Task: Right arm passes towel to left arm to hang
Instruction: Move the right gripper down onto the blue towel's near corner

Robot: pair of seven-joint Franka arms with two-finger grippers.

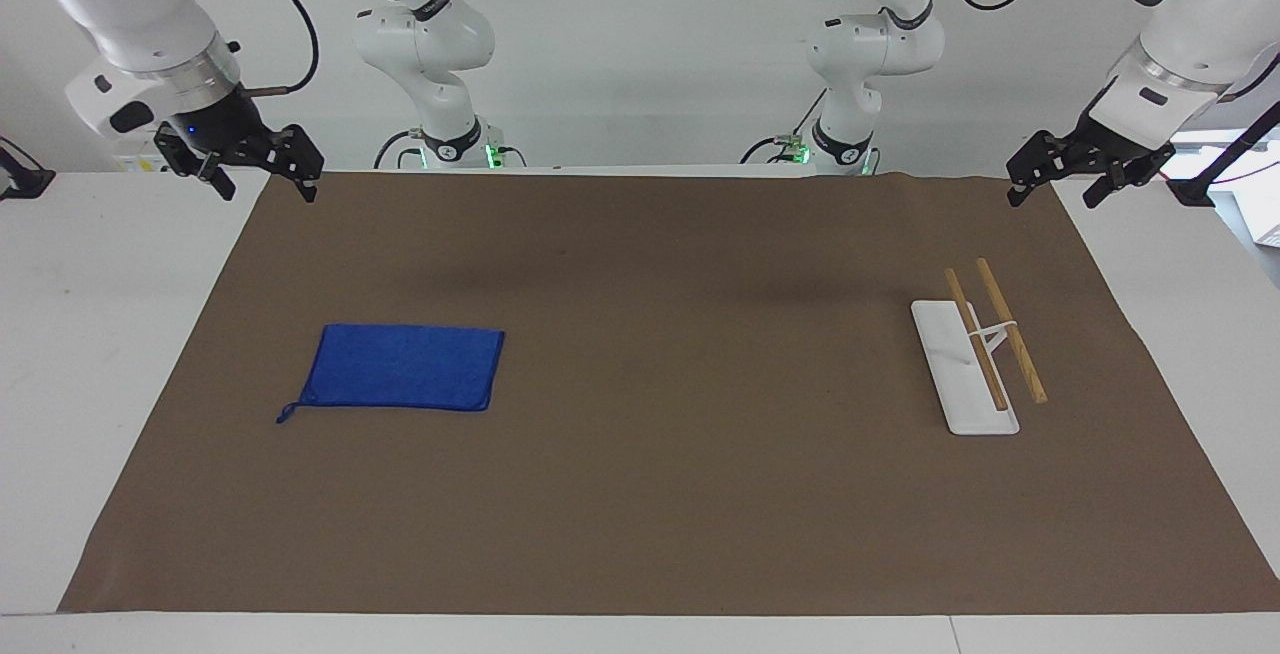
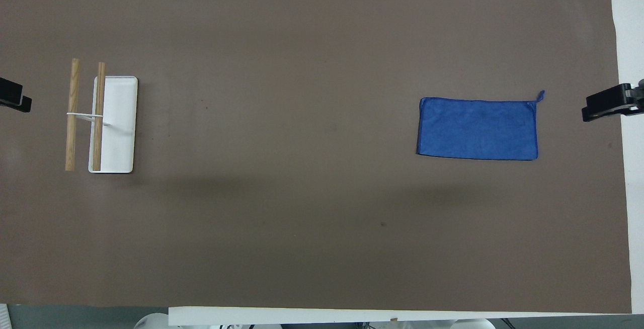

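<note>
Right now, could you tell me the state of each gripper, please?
Left gripper: open, empty, raised over the mat's edge at its own end.
Right gripper: open, empty, raised over the mat's edge; the towel lies untouched.

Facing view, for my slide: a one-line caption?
Towel flat on the mat, rack at the left arm's end, both end effectors open and raised.
</note>
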